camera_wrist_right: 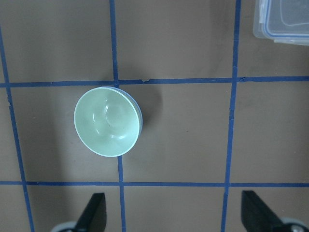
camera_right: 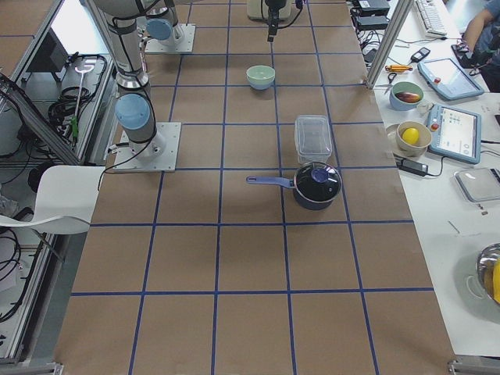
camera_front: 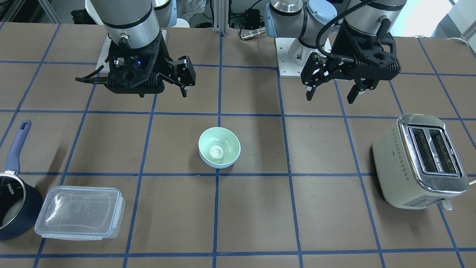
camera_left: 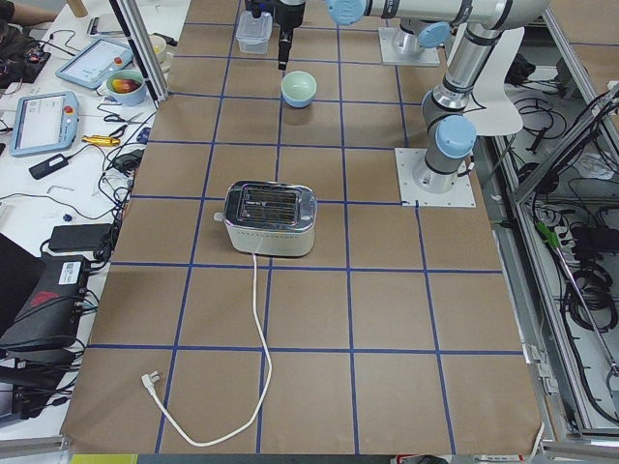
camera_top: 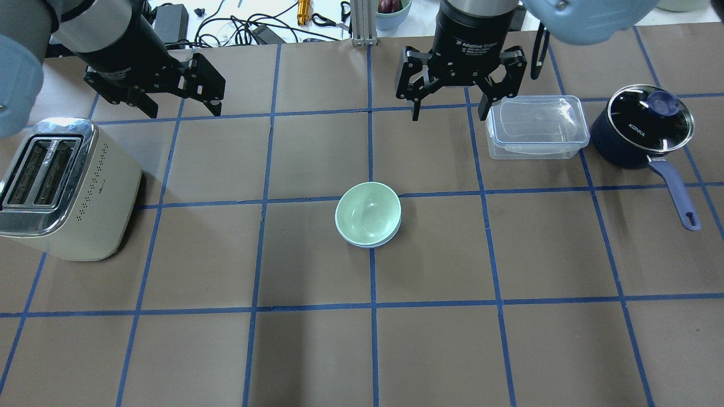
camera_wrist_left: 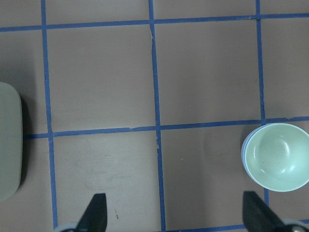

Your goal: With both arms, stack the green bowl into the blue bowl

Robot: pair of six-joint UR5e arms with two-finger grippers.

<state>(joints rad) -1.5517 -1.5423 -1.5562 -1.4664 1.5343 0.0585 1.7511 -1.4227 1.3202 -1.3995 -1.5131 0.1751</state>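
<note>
The green bowl (camera_front: 218, 146) sits nested inside the blue bowl (camera_front: 219, 165) at the middle of the table; only a thin blue rim shows beneath it. Both show in the overhead view, green bowl (camera_top: 367, 212) and blue rim (camera_top: 369, 245), and in both wrist views. My left gripper (camera_top: 184, 110) is open and empty, raised over the table between the toaster and the bowls. My right gripper (camera_top: 451, 116) is open and empty, raised beyond the bowls beside the plastic container. Both are well apart from the bowls.
A cream toaster (camera_top: 62, 186) stands on my left side. A clear lidded plastic container (camera_top: 537, 127) and a dark navy saucepan (camera_top: 642, 127) with a blue handle stand on my right side. Blue tape lines grid the brown table.
</note>
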